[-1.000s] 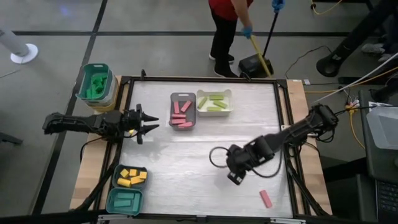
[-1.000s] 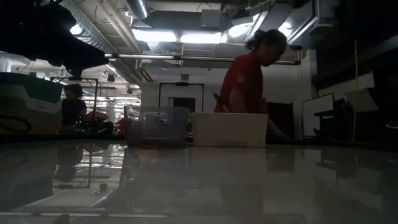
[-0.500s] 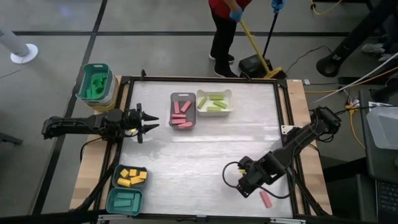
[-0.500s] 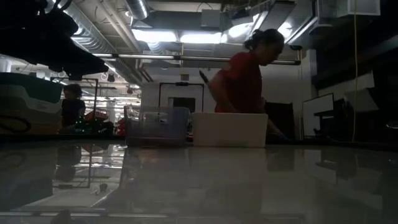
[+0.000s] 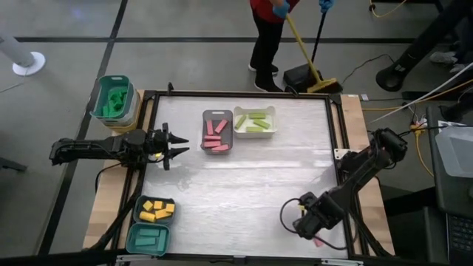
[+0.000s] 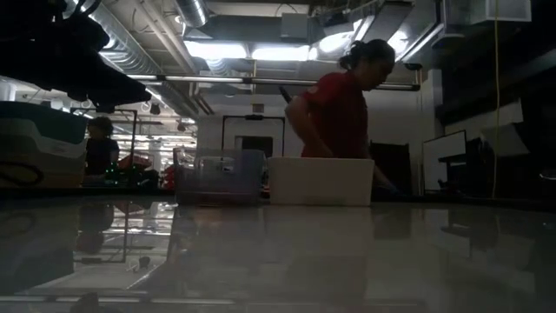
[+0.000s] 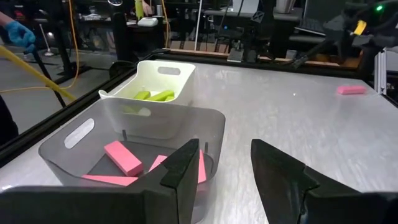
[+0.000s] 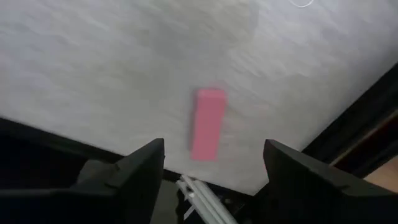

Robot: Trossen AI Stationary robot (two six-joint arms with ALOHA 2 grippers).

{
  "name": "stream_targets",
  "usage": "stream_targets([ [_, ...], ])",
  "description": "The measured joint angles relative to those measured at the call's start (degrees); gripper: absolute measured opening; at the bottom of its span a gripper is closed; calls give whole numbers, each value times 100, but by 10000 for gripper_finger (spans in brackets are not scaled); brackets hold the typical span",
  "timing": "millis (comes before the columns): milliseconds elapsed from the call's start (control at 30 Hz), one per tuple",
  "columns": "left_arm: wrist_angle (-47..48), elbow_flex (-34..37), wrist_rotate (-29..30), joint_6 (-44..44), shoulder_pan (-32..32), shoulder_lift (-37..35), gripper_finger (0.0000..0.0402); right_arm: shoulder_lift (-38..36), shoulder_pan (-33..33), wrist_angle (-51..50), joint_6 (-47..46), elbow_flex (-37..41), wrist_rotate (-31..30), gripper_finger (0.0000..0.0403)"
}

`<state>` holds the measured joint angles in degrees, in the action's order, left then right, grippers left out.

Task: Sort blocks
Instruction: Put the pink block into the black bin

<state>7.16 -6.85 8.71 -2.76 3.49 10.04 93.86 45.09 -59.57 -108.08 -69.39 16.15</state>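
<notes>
One loose pink block (image 8: pixel 208 123), five pink blocks (image 5: pixel 216 136) in grey tray (image 5: pixel 217 114)

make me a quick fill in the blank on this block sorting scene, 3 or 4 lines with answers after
1. The one loose block on the table is ____ in colour.
2. The right gripper hangs over that block with its jaws ____.
3. The white tray holds blocks that are light ____.
4. The pink blocks already sorted lie in the ____ tray, in front of the left gripper.

Missing words: pink; open; green; grey
</notes>
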Motion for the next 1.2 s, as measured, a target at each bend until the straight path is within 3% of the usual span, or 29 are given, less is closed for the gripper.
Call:
stream_targets([
  [200, 78, 0, 0, 37, 0, 0, 133, 0, 329, 619, -417, 461, -2, 282],
  [467, 177, 0, 0, 129, 0, 2, 133, 0, 689, 2413, -778, 1297, -107, 282],
  [733, -922, 627, -31, -209, 0, 21, 133, 1, 705, 2528, -786, 1765, -157, 282],
  [900, -975, 627, -109, -97, -1, 8, 133, 2, 707, 2614, -784, 1936, -157, 282],
  [1200, -1166, 627, -107, 155, 0, 4, 133, 35, 700, 3191, -784, 2215, -43, 221],
])
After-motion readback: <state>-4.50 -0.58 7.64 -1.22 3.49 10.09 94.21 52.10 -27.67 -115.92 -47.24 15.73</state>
